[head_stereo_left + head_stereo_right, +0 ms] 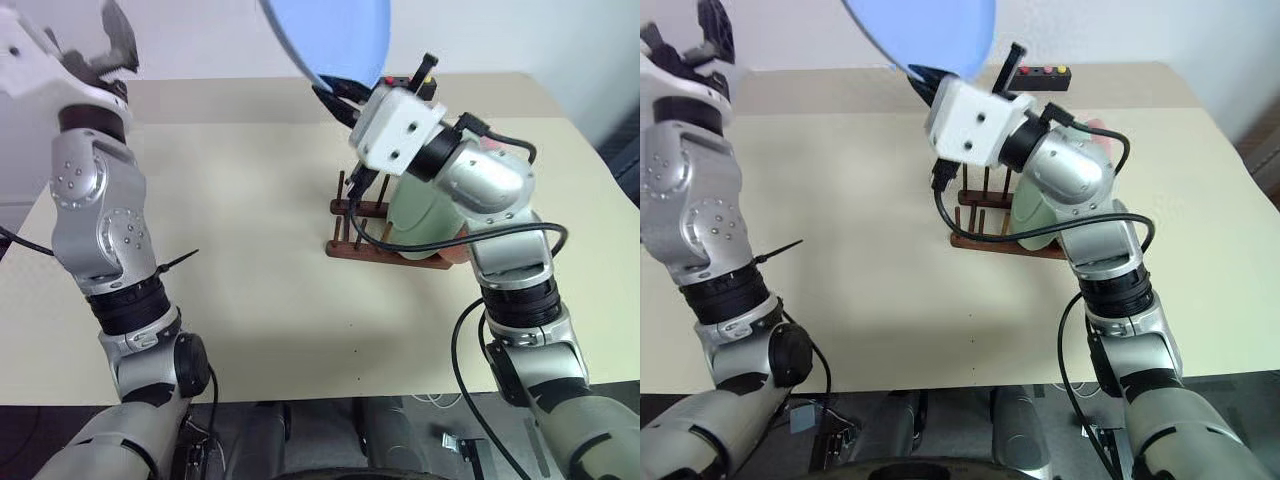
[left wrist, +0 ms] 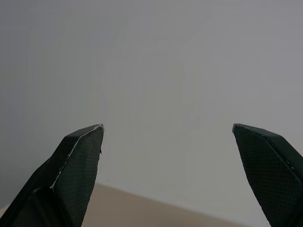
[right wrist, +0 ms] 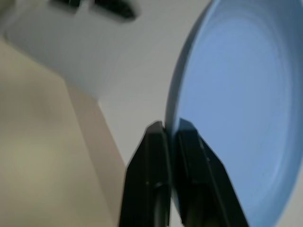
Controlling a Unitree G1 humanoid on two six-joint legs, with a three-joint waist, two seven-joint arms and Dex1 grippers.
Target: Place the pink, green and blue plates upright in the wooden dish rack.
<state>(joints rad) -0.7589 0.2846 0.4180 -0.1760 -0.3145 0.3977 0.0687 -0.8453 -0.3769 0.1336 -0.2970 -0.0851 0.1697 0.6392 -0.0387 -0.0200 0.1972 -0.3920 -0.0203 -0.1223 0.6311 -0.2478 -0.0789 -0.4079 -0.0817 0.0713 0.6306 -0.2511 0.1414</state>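
The light blue plate point(image 1: 335, 35) is held up high above the table, and my right gripper point(image 1: 338, 95) is shut on its lower rim. In the right wrist view both fingers point(image 3: 149, 156) pinch the blue plate's point(image 3: 241, 94) edge. The wooden dish rack point(image 1: 358, 246) stands on the table below it. The mint green plate point(image 1: 420, 215) stands upright in the rack, and the pink plate point(image 1: 1098, 127) shows just behind it, mostly hidden by my right arm. My left gripper point(image 1: 108, 48) is raised at the far left, open and empty, with its fingertips wide apart point(image 2: 166, 126).
A black box with coloured buttons point(image 1: 1040, 74) sits behind the rack near the table's far edge. The beige table point(image 1: 250, 200) stretches wide to the left of the rack. A white wall stands behind it.
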